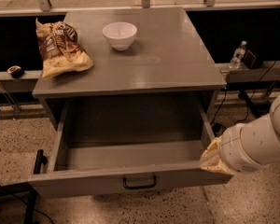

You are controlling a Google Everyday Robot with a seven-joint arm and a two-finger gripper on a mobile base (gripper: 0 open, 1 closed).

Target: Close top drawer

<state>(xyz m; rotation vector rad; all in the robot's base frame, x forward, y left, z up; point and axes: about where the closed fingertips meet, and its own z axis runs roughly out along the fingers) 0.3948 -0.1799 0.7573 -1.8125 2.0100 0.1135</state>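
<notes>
The open top drawer (84, 183) lies just left of the claw (211, 158) (open or closed, I cannot tell).

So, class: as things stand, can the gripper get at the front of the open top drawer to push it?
Probably yes. The gripper is at the right front corner of the pulled-out top drawer, and nothing lies between it and the drawer's front or the black handle there.
</notes>
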